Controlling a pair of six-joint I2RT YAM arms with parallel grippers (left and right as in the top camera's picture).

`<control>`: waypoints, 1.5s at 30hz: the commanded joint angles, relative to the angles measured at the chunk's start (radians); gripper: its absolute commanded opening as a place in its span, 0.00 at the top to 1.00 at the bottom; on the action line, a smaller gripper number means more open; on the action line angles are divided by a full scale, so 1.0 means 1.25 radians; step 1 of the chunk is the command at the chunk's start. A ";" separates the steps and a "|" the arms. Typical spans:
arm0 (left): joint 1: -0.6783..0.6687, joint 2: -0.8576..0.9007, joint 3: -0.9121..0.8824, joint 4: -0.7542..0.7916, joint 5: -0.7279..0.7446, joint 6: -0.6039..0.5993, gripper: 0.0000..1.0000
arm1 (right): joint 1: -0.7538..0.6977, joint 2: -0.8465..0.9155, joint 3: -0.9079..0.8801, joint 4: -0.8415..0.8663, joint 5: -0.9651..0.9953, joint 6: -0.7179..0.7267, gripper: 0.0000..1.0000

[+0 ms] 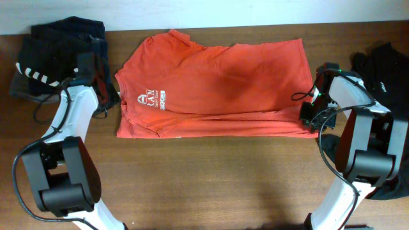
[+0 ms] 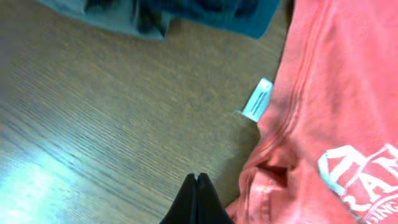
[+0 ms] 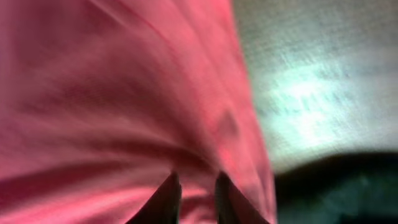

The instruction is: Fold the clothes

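1. Orange-red cotton T-shirt (image 1: 217,83) lies spread across the far half of the wooden table (image 1: 211,172). It is folded lengthwise, with the white chest logo (image 1: 148,99) facing up towards the left end.
2. Left gripper (image 2: 198,198) is clenched on nothing. Its tips are just beside the shirt's left edge, near a small white label (image 2: 257,99).
3. Right gripper (image 3: 196,196) sits over the shirt's right end with its fingers slightly parted. The view is blurred, and no fold shows clearly between them.
4. Risk: if a thread of cloth is caught in the right fingers, pulling away would drag the hem and undo the neat edge.
5. Risk: the closed left tips could nudge the left edge and rumple it.
6. Risk: the loose black garment (image 1: 390,70) lies close to the right arm and could snag on it. The striped dark pile (image 1: 45,64) crowds the left arm.
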 commanded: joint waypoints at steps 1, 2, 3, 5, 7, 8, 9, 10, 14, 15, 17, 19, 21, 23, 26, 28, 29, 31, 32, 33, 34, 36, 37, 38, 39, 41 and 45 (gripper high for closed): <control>-0.009 -0.026 0.061 -0.027 -0.014 0.016 1.00 | -0.010 0.002 0.079 -0.048 0.040 0.038 0.73; -0.011 -0.030 0.070 -0.033 -0.014 0.020 0.99 | -0.011 0.002 0.100 -0.065 0.039 0.040 0.69; -0.015 -0.038 0.082 -0.039 -0.014 0.025 0.98 | -0.010 0.002 0.128 -0.088 0.040 0.040 0.62; -0.024 -0.051 0.096 -0.041 -0.002 0.046 0.80 | -0.010 0.002 0.175 -0.124 0.040 0.039 0.36; -0.035 -0.063 0.105 -0.040 0.020 0.065 0.52 | -0.010 0.002 0.222 -0.153 0.036 0.039 0.18; -0.041 -0.067 0.108 -0.038 0.035 0.067 0.40 | -0.010 0.002 0.245 -0.162 0.022 0.039 0.16; -0.046 -0.069 0.110 -0.037 0.056 0.067 0.36 | -0.009 0.002 0.260 -0.163 -0.002 0.038 0.15; -0.055 -0.070 0.111 -0.037 0.108 0.067 0.35 | -0.008 0.002 0.275 -0.162 -0.038 0.031 0.14; -0.072 -0.068 0.111 -0.070 0.228 0.067 0.37 | -0.001 0.002 0.284 -0.153 -0.197 -0.017 0.15; -0.078 -0.068 0.111 -0.083 0.228 0.067 0.37 | 0.005 0.003 0.284 -0.153 -0.255 -0.034 0.15; -0.085 -0.068 0.111 -0.103 0.170 0.066 0.30 | 0.030 0.003 0.283 -0.150 -0.374 -0.104 0.16; -0.085 -0.068 0.111 -0.103 0.108 0.038 0.25 | 0.063 0.003 0.283 -0.145 -0.436 -0.159 0.16; -0.074 -0.069 0.111 -0.103 0.069 -0.026 0.19 | 0.111 0.003 0.283 -0.137 -0.427 -0.196 0.16; -0.055 -0.069 0.111 -0.104 0.079 -0.063 0.08 | 0.162 0.003 0.283 -0.128 -0.353 -0.204 0.16; -0.010 -0.069 0.111 -0.105 0.115 -0.067 0.01 | 0.270 0.003 0.283 -0.092 -0.178 -0.204 0.15; 0.015 -0.069 0.111 -0.106 0.112 -0.069 0.01 | 0.326 0.003 0.283 -0.056 -0.123 -0.220 0.15; 0.027 -0.069 0.111 -0.106 0.112 -0.080 0.01 | 0.356 0.003 0.283 -0.037 -0.099 -0.237 0.14; 0.058 -0.069 0.111 -0.110 0.112 -0.127 0.01 | 0.409 0.003 0.283 0.000 -0.055 -0.255 0.13; 0.073 -0.069 0.111 -0.110 0.116 -0.146 0.01 | 0.436 0.003 0.283 0.023 -0.030 -0.255 0.11; 0.085 -0.069 0.111 -0.111 0.128 -0.155 0.01 | 0.457 0.003 0.283 0.042 -0.010 -0.256 0.07; 0.099 -0.069 0.111 -0.112 0.151 -0.155 0.01 | 0.479 0.003 0.283 0.061 0.002 -0.265 0.06; 0.120 -0.069 0.111 -0.117 0.192 -0.155 0.01 | 0.524 0.003 0.283 0.105 0.003 -0.286 0.04; 0.129 -0.069 0.111 -0.122 0.198 -0.155 0.01 | 0.542 0.003 0.283 0.127 0.000 -0.288 0.04; 0.138 -0.069 0.111 -0.128 0.195 -0.155 0.01 | 0.570 0.004 0.283 0.162 -0.006 -0.296 0.01; 0.145 -0.069 0.111 -0.131 0.195 -0.155 0.01 | 0.591 0.004 0.283 0.187 -0.010 -0.306 0.00; 0.150 -0.069 0.111 -0.133 0.196 -0.155 0.01 | 0.626 0.005 0.283 0.229 -0.012 -0.326 0.01; 0.151 -0.069 0.111 -0.140 0.196 -0.155 0.01 | 0.712 0.020 0.283 0.296 -0.012 -0.369 0.01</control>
